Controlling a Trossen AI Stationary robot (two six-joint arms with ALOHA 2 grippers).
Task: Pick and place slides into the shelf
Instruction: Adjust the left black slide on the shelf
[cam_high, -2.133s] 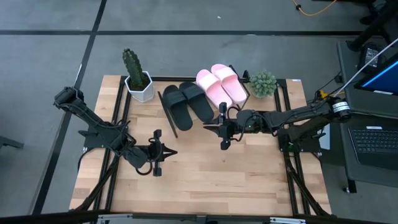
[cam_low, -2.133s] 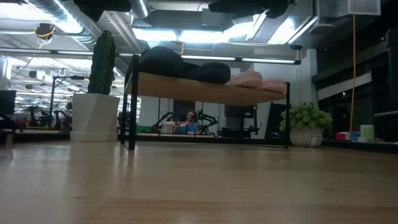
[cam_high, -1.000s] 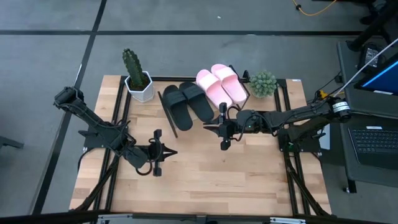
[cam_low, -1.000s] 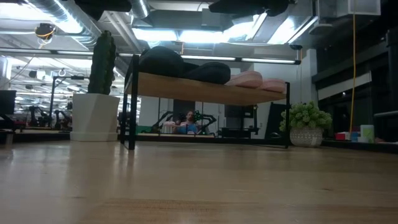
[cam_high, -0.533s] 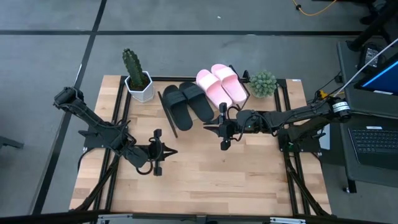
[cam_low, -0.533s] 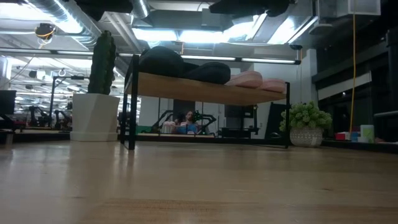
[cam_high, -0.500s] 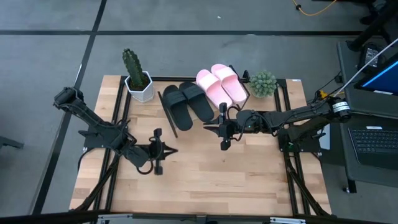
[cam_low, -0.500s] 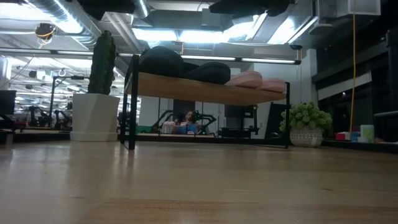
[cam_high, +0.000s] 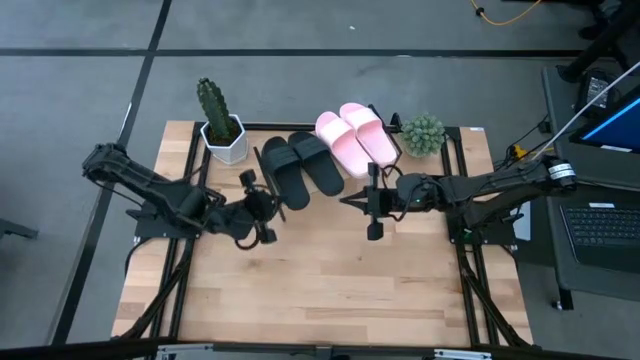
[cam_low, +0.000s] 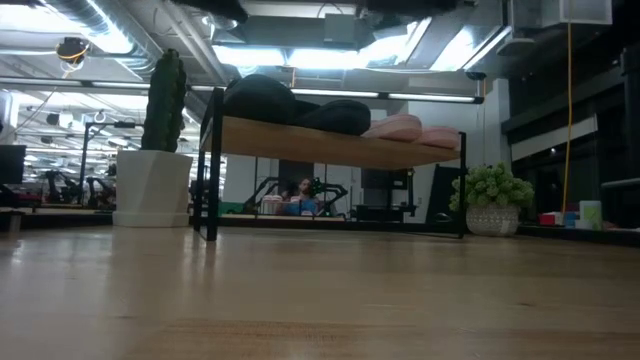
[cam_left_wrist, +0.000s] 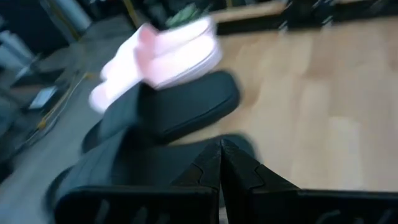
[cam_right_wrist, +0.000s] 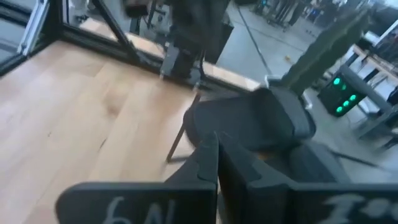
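High view: four slides sit side by side on the shelf (cam_high: 268, 180) at the counter's (cam_high: 330, 280) twelve o'clock edge, two black slides (cam_high: 300, 165) to the left and two pink slides (cam_high: 352, 135) to the right. The left gripper (cam_high: 250, 205) hovers just off the shelf's seven o'clock corner, its fingers (cam_left_wrist: 211, 168) pressed together and holding nothing. The right gripper (cam_high: 373, 203) hangs at the shelf's five o'clock, its fingers (cam_right_wrist: 211, 162) likewise closed and empty. A potted cactus (cam_high: 218, 120) and a round green plant (cam_high: 423, 134) flank the shelf.
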